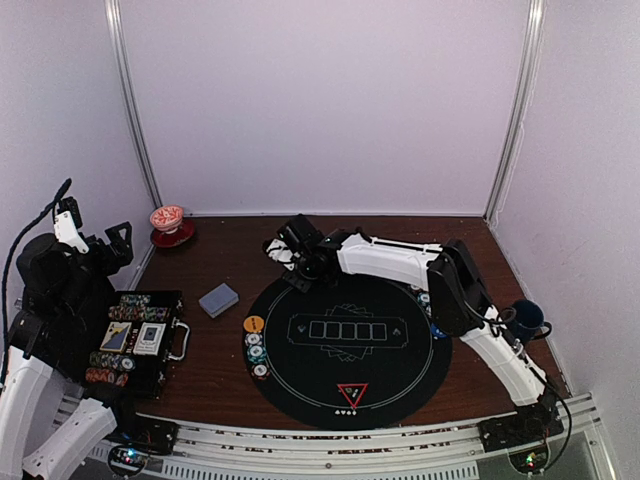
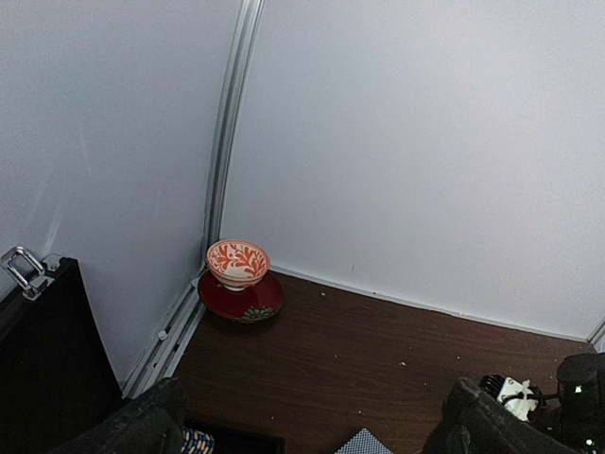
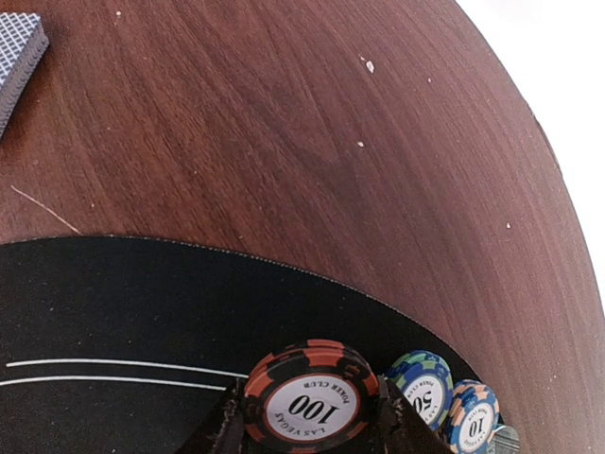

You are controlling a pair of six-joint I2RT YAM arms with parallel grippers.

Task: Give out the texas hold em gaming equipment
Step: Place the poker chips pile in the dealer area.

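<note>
Chips (image 3: 310, 397) "100 LAS VEGAS" gripped, R end effector (image 3: 310, 427); L end effector (image 2: 312, 430) wide open.

The mat (image 1: 300, 385) is black with thin white lines and carries a red triangle marker (image 1: 352, 393). The chip stack (image 3: 310, 402) is red, black-striped at the edge — white in the centre. Grey-blue crosshatch covers the cards (image 1: 218, 299); the cup (image 2: 237, 262) — red leaves on white.
</note>
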